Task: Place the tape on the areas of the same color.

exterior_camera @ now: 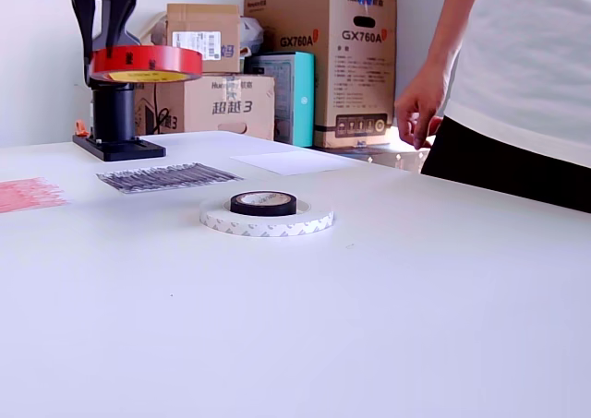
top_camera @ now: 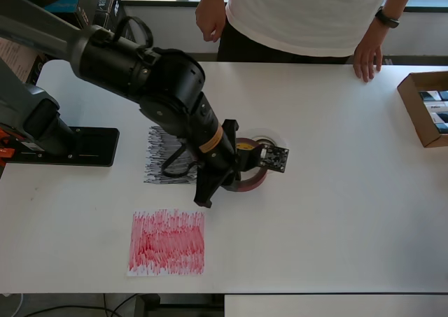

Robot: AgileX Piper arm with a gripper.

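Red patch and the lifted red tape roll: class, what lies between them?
Only bare table separates red patch from red tape roll, overhead view; the black patch sits aside.

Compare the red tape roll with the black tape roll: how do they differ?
The red tape roll hangs in the air, held by the end effector; the black tape roll rests inside the white tape roll on the table. The red roll looks wider across than the black one. Both are flat-lying rings.

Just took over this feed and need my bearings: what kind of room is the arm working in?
Probably an office or lab storeroom used as a test bench. Stacked cardboard boxes line the wall behind a plain white table, a person stands at its far edge, and scribbled colour patches are laid out for sorting tape.
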